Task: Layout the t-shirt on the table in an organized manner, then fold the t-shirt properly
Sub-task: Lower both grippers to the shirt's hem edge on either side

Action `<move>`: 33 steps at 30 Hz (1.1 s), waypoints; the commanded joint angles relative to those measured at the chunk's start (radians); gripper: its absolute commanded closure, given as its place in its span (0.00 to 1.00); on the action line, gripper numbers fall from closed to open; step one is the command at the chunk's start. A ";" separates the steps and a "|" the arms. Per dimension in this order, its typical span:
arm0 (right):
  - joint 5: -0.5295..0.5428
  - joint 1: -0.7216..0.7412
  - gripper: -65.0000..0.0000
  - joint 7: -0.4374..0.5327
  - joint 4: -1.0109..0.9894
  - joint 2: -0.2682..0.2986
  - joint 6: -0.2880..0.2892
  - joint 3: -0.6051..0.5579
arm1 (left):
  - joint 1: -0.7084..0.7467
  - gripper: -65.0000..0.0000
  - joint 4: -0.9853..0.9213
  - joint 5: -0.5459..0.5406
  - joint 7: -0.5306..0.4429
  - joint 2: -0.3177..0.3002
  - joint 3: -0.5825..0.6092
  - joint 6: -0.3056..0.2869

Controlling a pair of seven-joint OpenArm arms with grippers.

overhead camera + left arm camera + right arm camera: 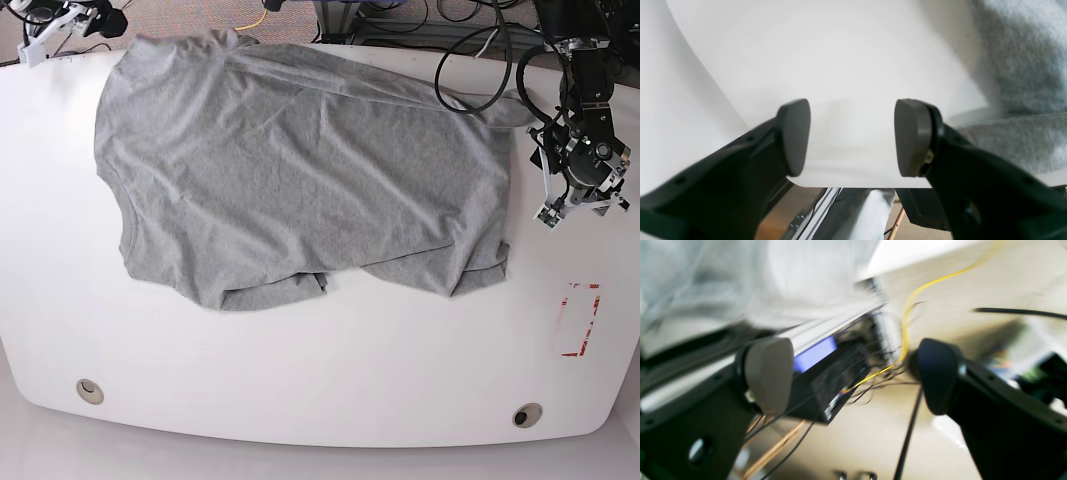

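the t-shirt (pixel 300 175) lies between both hands — left hand (pixel 851 138) part open, right hand (pixel 853 373) wide, neither holding.

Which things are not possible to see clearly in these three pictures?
- Lettering on the t-shirt: none shows in the base view; the printed side may face down.
- Right hand: nearly cut off at the base view's top left corner; its wrist view is blurred by motion.
- Table far edge: partly covered by the shirt.

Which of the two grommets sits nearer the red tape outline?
The grommet at the near edge under the left gripper; the red tape lies just above it. The other grommet sits far across the table.
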 commanded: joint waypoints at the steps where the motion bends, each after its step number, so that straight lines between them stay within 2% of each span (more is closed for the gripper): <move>1: 0.021 0.067 0.14 0.011 0.017 0.052 0.006 0.051 | -0.018 0.43 0.016 0.006 -0.001 -0.007 -0.004 -0.001; 5: 0.016 0.196 0.13 0.011 0.011 0.063 0.006 0.042 | -0.025 0.43 0.017 0.006 -0.001 0.039 -0.004 -0.001; 10: 0.006 0.419 0.13 0.011 0.008 0.060 0.006 -0.061 | -0.068 0.43 0.017 0.006 -0.001 0.108 -0.004 -0.001; 16: -0.079 0.615 0.13 0.011 -0.040 0.008 0.006 -0.202 | -0.113 0.43 0.017 0.006 -0.019 0.194 -0.004 -0.001; 21: -0.202 0.738 0.13 0.011 -0.087 -0.028 0.006 -0.271 | -0.131 0.43 0.017 0.010 -0.079 0.243 -0.004 -0.001; 23: -0.275 0.784 0.12 0.011 -0.089 -0.026 0.008 -0.300 | -0.148 0.42 0.017 0.012 -0.096 0.258 -0.004 -0.001; 27: -0.403 0.856 0.12 0.076 -0.092 -0.011 0.012 -0.370 | -0.173 0.42 0.013 0.012 -0.096 0.261 -0.006 -0.001; 30: -0.468 0.917 0.12 0.114 -0.138 0.020 0.054 -0.420 | -0.196 0.42 0.010 0.014 -0.097 0.261 -0.007 -0.001; 33: -0.522 1.000 0.13 0.153 -0.250 0.044 0.120 -0.458 | -0.223 0.42 0.005 0.015 -0.097 0.260 -0.010 -0.001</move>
